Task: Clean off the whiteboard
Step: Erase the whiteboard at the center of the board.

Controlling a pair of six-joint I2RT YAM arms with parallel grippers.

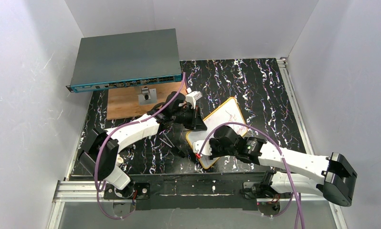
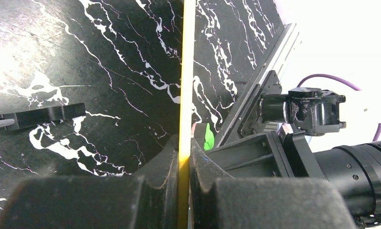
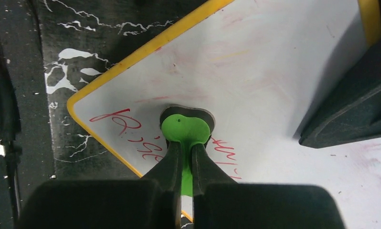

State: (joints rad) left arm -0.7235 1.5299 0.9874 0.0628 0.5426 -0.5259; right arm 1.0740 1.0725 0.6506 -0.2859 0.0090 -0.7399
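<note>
The whiteboard (image 1: 229, 116), white with a yellow-orange rim, is held up at an angle above the black marbled table. My left gripper (image 1: 198, 125) is shut on its rim; in the left wrist view the rim (image 2: 185, 71) runs edge-on between the jaws of the left gripper (image 2: 184, 143). My right gripper (image 3: 186, 145) is shut on a green eraser (image 3: 185, 126), whose pad is pressed on the whiteboard (image 3: 255, 62) near its lower corner. Red handwritten marks (image 3: 117, 117) lie on both sides of the eraser. Faint pink smears cover the board above it.
A grey flat box (image 1: 126, 59) sits at the back left, overhanging a brown wooden board (image 1: 129, 104). A black pen-like object (image 2: 40, 115) lies on the table left of the whiteboard. A metal rail (image 1: 293, 105) borders the right side. White walls enclose the table.
</note>
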